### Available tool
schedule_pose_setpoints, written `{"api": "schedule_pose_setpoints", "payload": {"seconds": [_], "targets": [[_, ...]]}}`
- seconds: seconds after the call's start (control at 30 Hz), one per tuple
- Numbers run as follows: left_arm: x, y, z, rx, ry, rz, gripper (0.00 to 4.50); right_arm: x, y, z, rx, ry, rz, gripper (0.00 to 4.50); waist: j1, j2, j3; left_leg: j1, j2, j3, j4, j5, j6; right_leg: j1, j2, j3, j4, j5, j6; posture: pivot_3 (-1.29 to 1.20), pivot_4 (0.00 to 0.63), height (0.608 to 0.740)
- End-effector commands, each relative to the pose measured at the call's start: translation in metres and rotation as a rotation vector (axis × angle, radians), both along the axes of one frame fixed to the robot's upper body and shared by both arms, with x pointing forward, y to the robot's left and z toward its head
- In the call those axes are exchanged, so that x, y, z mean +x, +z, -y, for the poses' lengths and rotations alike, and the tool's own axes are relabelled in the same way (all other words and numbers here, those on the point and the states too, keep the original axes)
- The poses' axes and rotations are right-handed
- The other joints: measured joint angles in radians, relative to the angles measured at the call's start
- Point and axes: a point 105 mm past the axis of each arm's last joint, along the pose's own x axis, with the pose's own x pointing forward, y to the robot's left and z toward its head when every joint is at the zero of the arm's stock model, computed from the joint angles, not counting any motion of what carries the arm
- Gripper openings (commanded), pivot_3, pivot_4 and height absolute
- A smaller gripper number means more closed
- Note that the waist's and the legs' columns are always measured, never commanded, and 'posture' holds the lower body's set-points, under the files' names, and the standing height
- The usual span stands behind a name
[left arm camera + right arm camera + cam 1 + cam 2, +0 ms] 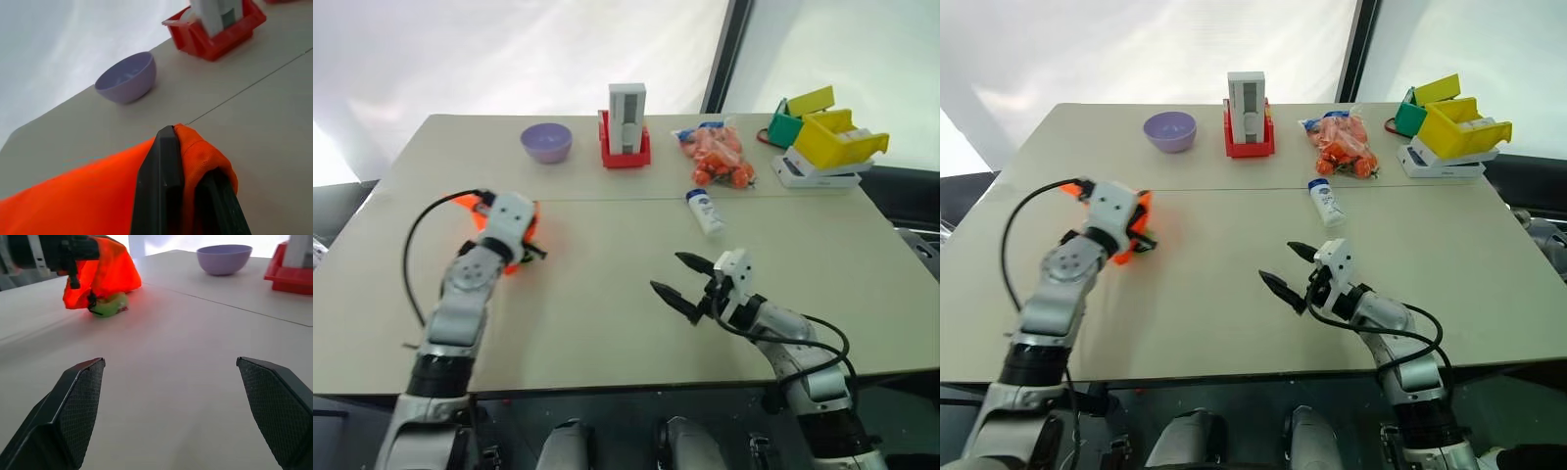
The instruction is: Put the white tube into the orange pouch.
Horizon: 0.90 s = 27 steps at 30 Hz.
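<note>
White tube (707, 211) is lying untouched on the table (607, 294); we are pinching the orange pouch (105, 276) with our left gripper (188, 196), right gripper (685, 279) spread wide and empty

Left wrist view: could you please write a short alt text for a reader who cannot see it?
The left pincer is shut on a fold of the orange pouch, seen close up above a beige table. Behind it stand a lilac bowl and a red tray holding a white-grey block.
</note>
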Motion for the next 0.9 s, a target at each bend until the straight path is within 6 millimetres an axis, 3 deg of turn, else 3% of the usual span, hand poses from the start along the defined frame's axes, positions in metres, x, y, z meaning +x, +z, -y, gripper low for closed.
{"api": "schedule_pose_setpoints", "payload": {"seconds": [0.03,0.2,0.4,0.53,0.67,0.9], "targets": [[-0.002,0.033,0.038,-0.023,-0.12,0.077,0.01,0.006,0.014,0.011,0.028,-0.059,0.061,4.5,-0.002,0.0,0.0,0.0,0.0,0.0,0.0,0.0,0.0,0.0,0.0,0.0,0.0,0.0,0.0,0.0,0.15,0.74],[-0.009,0.05,0.08,-0.096,-0.249,0.081,0.01,0.019,0.011,0.035,-0.017,-0.193,0.074,4.5,-0.004,0.0,0.0,0.0,0.0,0.0,0.0,0.0,0.0,0.0,0.0,0.0,0.0,0.0,0.001,0.0,0.15,0.74],[-0.028,0.036,0.101,-0.106,-0.342,0.007,0.01,0.048,0.011,0.06,-0.052,-0.392,0.061,4.5,-0.008,0.001,0.0,0.002,0.0,0.0,0.0,0.001,-0.001,0.0,0.003,0.001,0.001,0.0,0.0,0.0,0.15,0.74],[-0.042,0.009,0.1,-0.084,-0.362,-0.088,0.01,0.071,0.004,0.072,-0.131,-0.504,0.033,4.5,-0.011,0.002,0.0,0.002,0.0,0.0,0.0,0.001,-0.001,0.0,0.004,0.002,0.002,0.0,0.0,0.0,0.15,0.74],[-0.051,-0.016,0.086,-0.074,-0.324,-0.168,0.01,0.088,0.007,0.072,-0.085,-0.536,0.007,4.5,-0.012,0.002,0.001,0.002,0.0,0.0,0.0,0.001,-0.001,0.0,0.004,0.003,0.002,0.0,0.0,0.0,0.15,0.74],[-0.052,-0.031,0.066,-0.076,-0.249,-0.215,0.01,0.117,-0.001,0.069,-0.071,-0.585,-0.053,4.5,-0.011,0.003,0.001,0.002,0.001,0.0,0.0,0.001,-0.001,0.001,0.004,0.004,0.002,0.0,0.0,0.0,0.15,0.74]]}}
